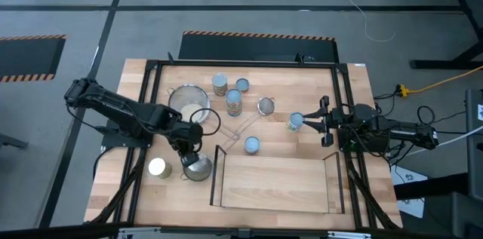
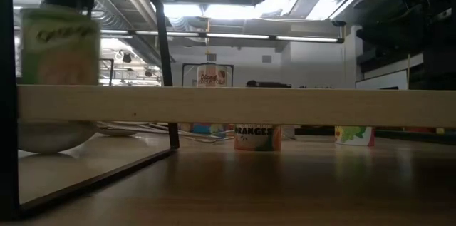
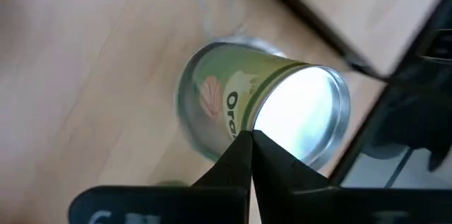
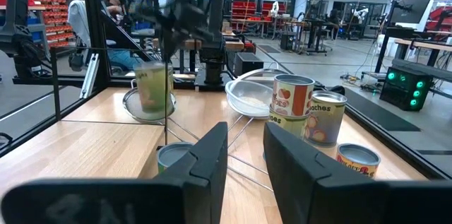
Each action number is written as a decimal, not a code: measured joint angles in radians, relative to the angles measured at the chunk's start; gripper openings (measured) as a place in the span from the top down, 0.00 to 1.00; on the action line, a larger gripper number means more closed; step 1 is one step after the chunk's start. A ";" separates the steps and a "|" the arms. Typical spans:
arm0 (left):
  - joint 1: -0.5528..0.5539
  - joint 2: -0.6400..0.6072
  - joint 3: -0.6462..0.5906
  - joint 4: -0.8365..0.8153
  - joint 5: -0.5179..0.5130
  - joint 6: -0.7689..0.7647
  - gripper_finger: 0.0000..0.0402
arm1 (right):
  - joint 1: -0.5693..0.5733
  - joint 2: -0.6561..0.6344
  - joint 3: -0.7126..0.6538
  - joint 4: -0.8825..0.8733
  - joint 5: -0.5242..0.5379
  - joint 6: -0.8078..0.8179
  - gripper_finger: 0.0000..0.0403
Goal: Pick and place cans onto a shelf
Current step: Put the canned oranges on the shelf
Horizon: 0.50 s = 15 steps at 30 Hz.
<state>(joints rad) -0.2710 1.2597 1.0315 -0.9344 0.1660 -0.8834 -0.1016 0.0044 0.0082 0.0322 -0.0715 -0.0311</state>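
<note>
Wooden worktop point(image 1: 151, 186), high view: left hand point(image 1: 190, 154) over pan point(image 1: 198, 168); wrist view shows fingers pressed together, green can point(image 3: 265, 104) beyond. Right hand point(image 4: 245, 155) spread, empty, near shelf point(image 1: 275, 184).

Both arms matte black, chunky jointed links w/ rounded housings at joints. Left arm point(image 1: 124, 111): thick dark segments, bulkier knuckle near the wrist, black cabling bundled along it. Right arm point(image 1: 392, 133): same black build, slimmer fwd section, dark cable loops trailing off its rear end. Left claw point(image 3: 252, 155): two black fingers tapering to sharp wedge tips, smooth plastic-looking faces, flat black crossbar behind w/ faint pale marks, unreadable. Right claw point(image 4: 245, 155): two broad black fingers, flat slab-like, squared tops, slightly glossy inner edges, black carriage bar below. No screws clear enough to tell.
</note>
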 joint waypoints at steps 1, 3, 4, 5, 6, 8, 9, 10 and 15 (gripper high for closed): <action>0.000 -0.004 0.015 0.000 -0.001 0.014 1.00 | 0.000 0.000 0.000 0.000 0.000 0.000 0.76; 0.000 -0.006 0.046 -0.001 -0.005 0.041 1.00 | 0.000 0.000 0.000 0.000 0.000 0.000 0.76; 0.000 -0.006 0.063 -0.003 -0.011 0.053 1.00 | 0.000 0.000 0.000 0.000 0.000 0.000 0.76; 0.000 -0.006 0.077 -0.011 -0.018 0.060 1.00 | 0.000 0.000 0.000 0.000 0.000 0.000 0.76; 0.000 -0.006 0.089 -0.024 -0.022 0.064 1.00 | 0.000 0.000 0.000 0.000 0.000 0.000 0.76; 0.000 -0.006 0.102 -0.044 -0.025 0.067 1.00 | 0.000 0.000 0.000 0.000 0.000 0.000 0.76; 0.000 -0.006 0.106 -0.055 -0.028 0.067 1.00 | 0.000 0.000 0.000 0.000 0.000 0.000 0.76; 0.000 -0.006 0.110 -0.071 -0.033 0.067 1.00 | 0.000 0.000 0.000 0.000 0.000 0.000 0.76; 0.000 -0.006 0.116 -0.114 -0.065 0.066 1.00 | 0.000 0.000 0.000 0.000 0.000 0.000 0.76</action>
<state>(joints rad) -0.2707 1.2537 1.1477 -1.0487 0.1009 -0.8169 -0.1017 0.0040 0.0082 0.0326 -0.0715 -0.0315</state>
